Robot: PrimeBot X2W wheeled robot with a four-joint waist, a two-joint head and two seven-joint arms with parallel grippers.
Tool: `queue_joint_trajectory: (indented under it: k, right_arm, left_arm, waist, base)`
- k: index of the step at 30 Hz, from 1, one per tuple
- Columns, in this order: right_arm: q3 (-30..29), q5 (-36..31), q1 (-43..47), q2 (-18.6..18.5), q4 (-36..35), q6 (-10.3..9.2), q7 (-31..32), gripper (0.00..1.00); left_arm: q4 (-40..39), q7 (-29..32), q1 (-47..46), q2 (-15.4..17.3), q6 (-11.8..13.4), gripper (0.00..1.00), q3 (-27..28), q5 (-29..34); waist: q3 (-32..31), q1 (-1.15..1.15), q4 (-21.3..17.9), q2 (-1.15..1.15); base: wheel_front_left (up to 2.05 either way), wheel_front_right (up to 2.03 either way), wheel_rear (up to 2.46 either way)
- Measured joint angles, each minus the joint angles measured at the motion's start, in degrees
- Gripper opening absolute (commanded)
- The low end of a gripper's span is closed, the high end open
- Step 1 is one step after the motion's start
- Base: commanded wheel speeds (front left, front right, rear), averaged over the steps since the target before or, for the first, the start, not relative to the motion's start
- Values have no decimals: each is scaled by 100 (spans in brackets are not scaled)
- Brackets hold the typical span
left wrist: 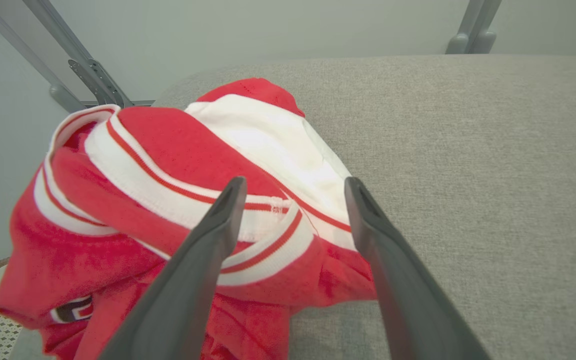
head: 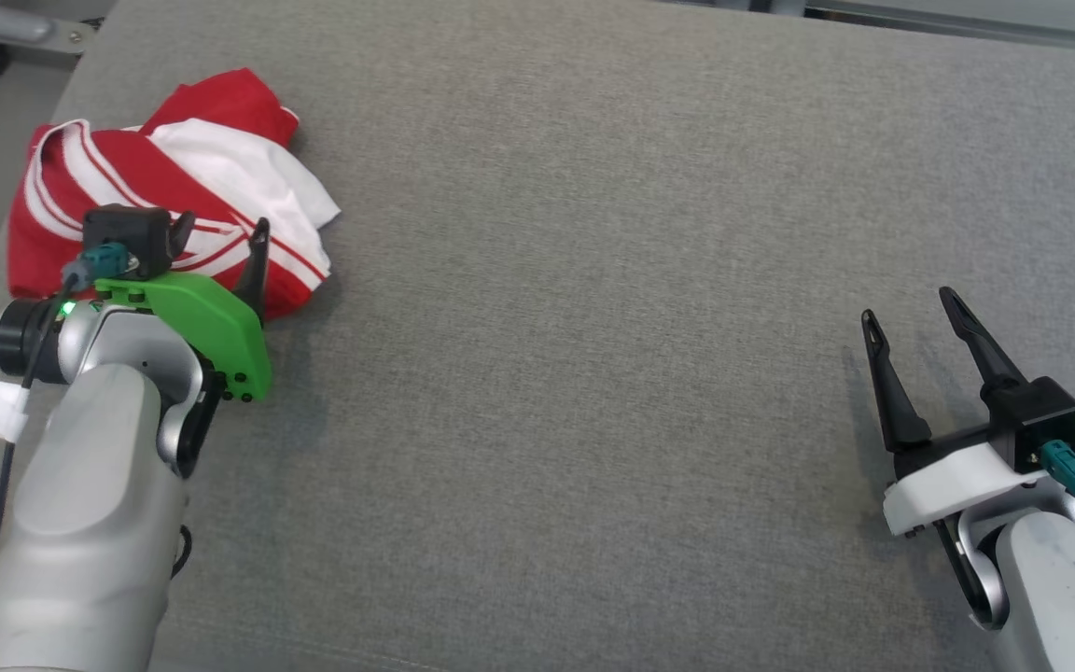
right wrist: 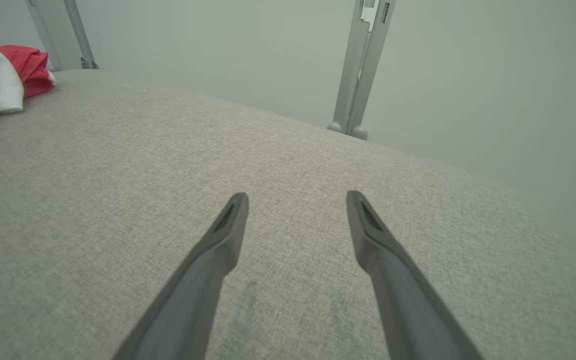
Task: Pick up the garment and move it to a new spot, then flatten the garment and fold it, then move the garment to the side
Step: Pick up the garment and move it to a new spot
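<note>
We hold the left claw [head: 223, 224] released over a crumpled red-and-white striped fabric garment [head: 127, 177]; its dark patch [left wrist: 70, 311] is unreadable. The right claw [head: 908, 306] gapes empty.

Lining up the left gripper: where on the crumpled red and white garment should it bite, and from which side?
Probably pinch the raised striped band on the garment, the fold sitting between the fingers of the open left gripper. Come from the heap's near side, as aimed: that ridge stands proud, while the white panel behind lies smooth.
</note>
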Motion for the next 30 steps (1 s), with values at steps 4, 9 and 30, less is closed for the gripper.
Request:
queue_joint_trajectory:
  k: [4,9,30]
  right_arm:
    - [-55,8,-35,67,-63,0,0,100]
    - [-134,11,-15,105,-137,0,-1,100]
    - [-334,73,281,352,-62,0,-1,100]
  left_arm:
    - [764,390,-302,275,-4,100,-161,3]
    - [1503,901,-510,445,40,100,-254,57]
    - [679,242,-287,472,9,0,-76,-692]
  waist:
    - [218,0,-334,0]
    - [414,0,-664,0]
    - [124,0,-742,0]
  base:
    - [0,0,0]
    - [0,0,0]
    - [0,0,0]
